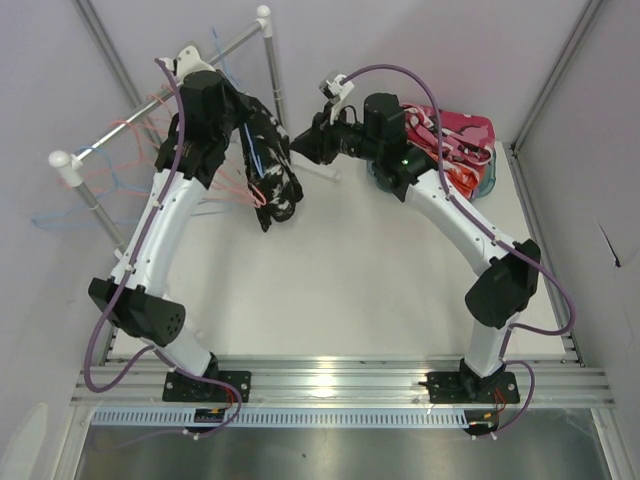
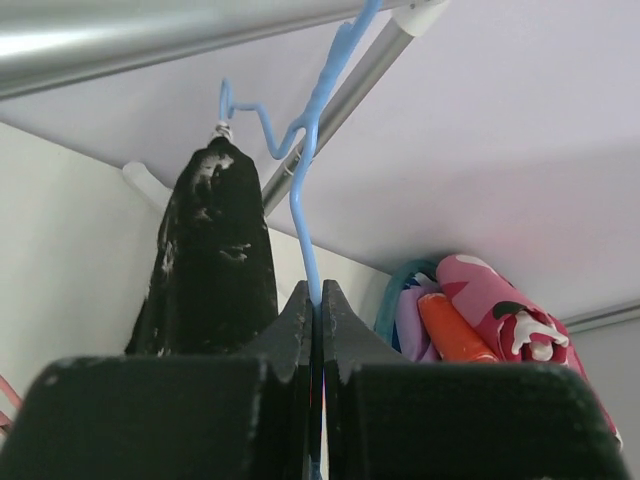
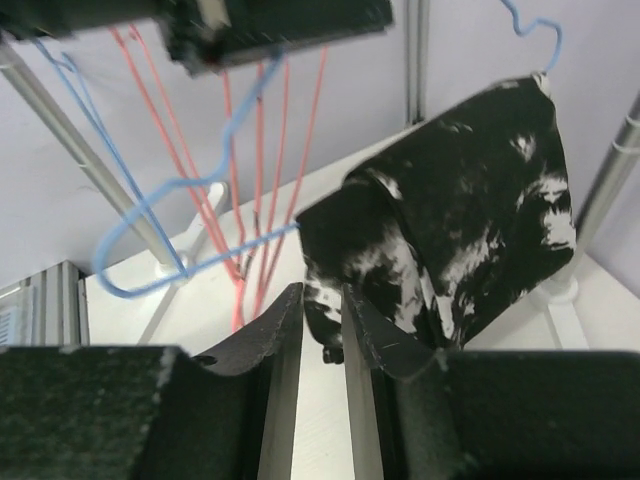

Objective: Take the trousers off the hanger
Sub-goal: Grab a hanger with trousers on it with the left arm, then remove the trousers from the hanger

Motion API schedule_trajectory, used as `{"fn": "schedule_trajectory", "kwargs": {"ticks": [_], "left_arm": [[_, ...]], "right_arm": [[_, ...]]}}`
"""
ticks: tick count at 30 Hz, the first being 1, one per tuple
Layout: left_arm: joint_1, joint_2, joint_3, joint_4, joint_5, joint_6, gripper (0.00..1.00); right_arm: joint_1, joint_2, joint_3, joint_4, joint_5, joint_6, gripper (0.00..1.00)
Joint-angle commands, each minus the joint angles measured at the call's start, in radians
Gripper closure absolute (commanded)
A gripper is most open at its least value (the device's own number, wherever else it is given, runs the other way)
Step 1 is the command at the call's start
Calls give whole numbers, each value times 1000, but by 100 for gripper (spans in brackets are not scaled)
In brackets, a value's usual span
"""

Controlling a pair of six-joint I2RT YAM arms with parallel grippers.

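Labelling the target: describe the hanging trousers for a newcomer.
Start at the metal rail at the far left. One pair of trousers hangs there from a blue hanger. It is black with white speckles, unlike the bright pile opposite.

Grey metal rail (image 1: 110, 124) spans back-L of white table (image 1: 350, 270). Black white-speckled cloth trousers (image 1: 275, 175) hang under it on blue wire hanger (image 2: 305, 200), ctr-L. Left gripper (image 2: 316, 300) on hanger wire, just L of trousers; right gripper (image 3: 322, 300) just R. Heap of patterned cloth trousers (image 1: 460, 140) on table back-R, behind R arm. Red wire hangers (image 3: 260, 150) further L on rail.
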Motion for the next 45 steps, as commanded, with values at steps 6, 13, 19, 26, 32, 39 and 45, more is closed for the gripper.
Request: {"fn": "schedule_trajectory", "kwargs": {"ticks": [6, 13, 19, 26, 32, 39, 45], "left_arm": [[-55, -141, 63, 189, -54, 96, 100], [-144, -198, 46, 192, -79, 150, 100], [-219, -255, 14, 192, -105, 166, 100], [-332, -302, -35, 192, -177, 174, 100], [-406, -338, -98, 235, -233, 170, 100], [-457, -350, -127, 251, -281, 162, 100], [-480, -375, -148, 272, -284, 170, 100]], "right_arm": [[-16, -130, -74, -44, 99, -33, 68], [-8, -243, -275, 39, 72, -122, 23], [48, -323, -423, 173, 67, -205, 12], [110, -378, -499, 300, 72, -184, 1], [177, -423, -529, 320, 272, -160, 1], [217, -432, -527, 324, 320, -93, 1], [263, -398, -501, 239, 360, -211, 5]]}}
